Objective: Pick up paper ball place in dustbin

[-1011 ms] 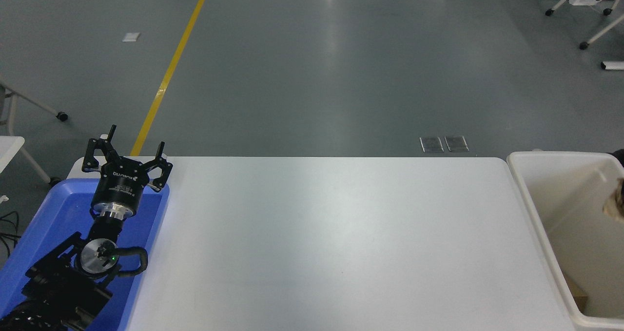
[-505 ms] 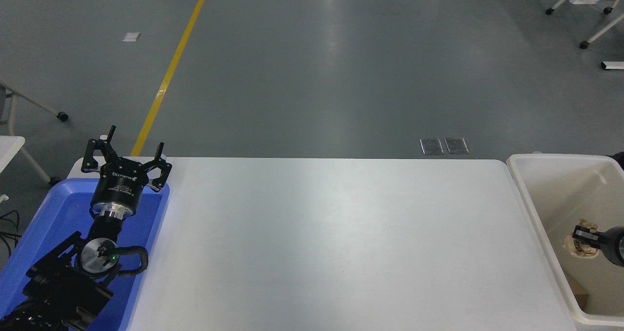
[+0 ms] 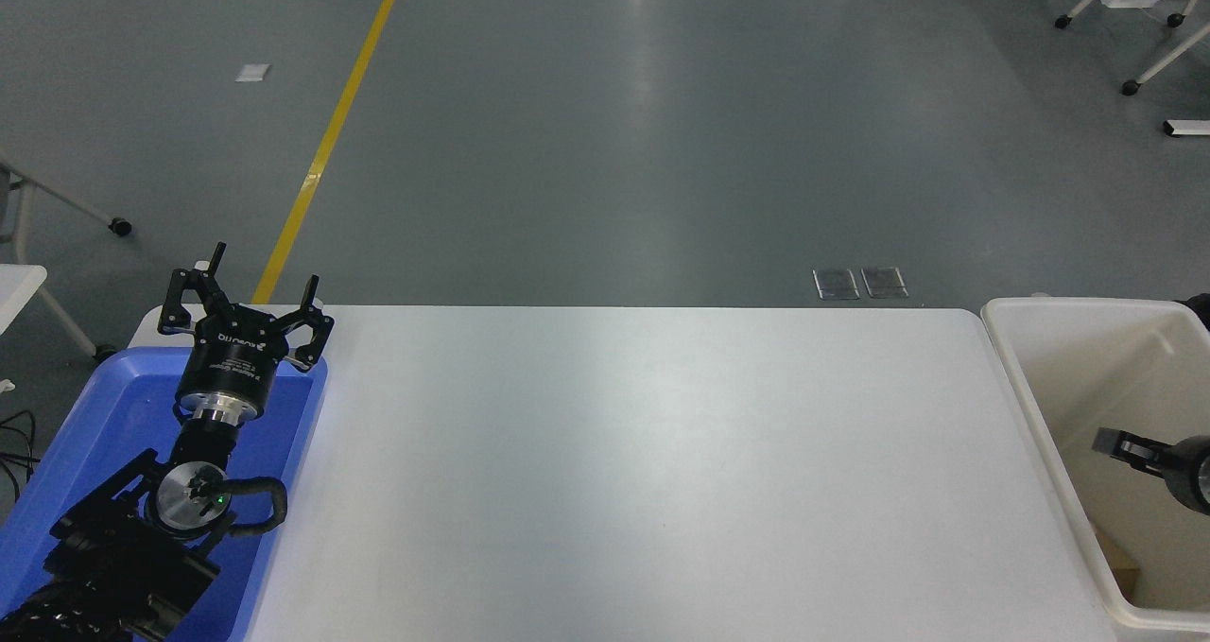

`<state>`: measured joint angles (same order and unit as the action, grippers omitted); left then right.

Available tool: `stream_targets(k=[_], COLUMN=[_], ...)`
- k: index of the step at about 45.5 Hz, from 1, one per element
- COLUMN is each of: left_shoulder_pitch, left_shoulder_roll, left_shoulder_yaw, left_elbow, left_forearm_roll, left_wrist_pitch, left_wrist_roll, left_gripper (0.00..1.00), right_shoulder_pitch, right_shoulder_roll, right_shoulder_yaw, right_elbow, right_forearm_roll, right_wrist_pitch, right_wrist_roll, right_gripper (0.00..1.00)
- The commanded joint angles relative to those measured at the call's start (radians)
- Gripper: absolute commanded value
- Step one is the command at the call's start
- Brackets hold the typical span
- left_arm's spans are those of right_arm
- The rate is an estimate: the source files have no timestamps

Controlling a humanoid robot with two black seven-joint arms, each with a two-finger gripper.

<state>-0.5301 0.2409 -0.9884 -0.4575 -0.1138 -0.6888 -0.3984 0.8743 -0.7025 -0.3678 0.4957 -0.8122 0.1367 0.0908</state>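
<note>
The cream-white dustbin (image 3: 1016,377) stands at the table's right end. My right gripper (image 3: 1114,443) reaches in from the right edge and hangs inside the bin, over its deep walls. Nothing shows in its grip. The paper ball is not in view. My left gripper (image 3: 248,287) is parked at the lower left, open and empty, above the blue tray (image 3: 113,415).
A small tan scrap (image 3: 1120,566) lies at the bottom of the bin near its front wall. The white table (image 3: 643,472) runs between the tray and the bin. Grey floor with a yellow line (image 3: 331,131) lies beyond the far edge.
One second ago the paper ball was at the right edge above the bin. Half a second ago my right gripper held it low inside the bin. Now the ball is gone from the gripper.
</note>
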Motion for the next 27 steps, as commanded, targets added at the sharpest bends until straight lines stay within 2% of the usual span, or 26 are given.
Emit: stream_targets(k=[1, 9, 14, 19, 27], left_shoulder_pitch=[-0.001, -0.001, -0.001, 0.001, 0.001], left_shoulder_roll=[0.0, 0.0, 0.0, 0.0, 0.0], left_shoulder_yaw=[0.001, 0.001, 0.001, 0.001, 0.001], left_elbow=[0.0, 0.0, -0.001, 0.0, 0.0], left_forearm_roll=[0.0, 0.0, 0.0, 0.0, 0.0], left_wrist_pitch=[-0.001, -0.001, -0.003, -0.003, -0.003], left_wrist_roll=[0.003, 0.004, 0.004, 0.004, 0.004], left_gripper=[1.0, 1.0, 1.0, 1.0, 1.0], right_shoulder_pitch=[0.34, 0.635, 0.773, 0.957, 1.297], right_shoulder_roll=[-0.13, -0.161, -0.131, -0.071, 0.102], right_shoulder_yaw=[-0.279, -0.48, -0.555, -0.681, -0.847], right_elbow=[0.26, 0.497, 0.615, 0.724, 0.955], right_forearm_roll=[-0.008, 0.025, 0.135, 0.225, 0.395], right_wrist_pitch=[0.001, 0.006, 0.029, 0.158, 0.386], right_wrist_roll=[0.001, 0.0, -0.006, -0.005, -0.002], right_gripper=[1.0, 1.0, 1.0, 1.0, 1.0])
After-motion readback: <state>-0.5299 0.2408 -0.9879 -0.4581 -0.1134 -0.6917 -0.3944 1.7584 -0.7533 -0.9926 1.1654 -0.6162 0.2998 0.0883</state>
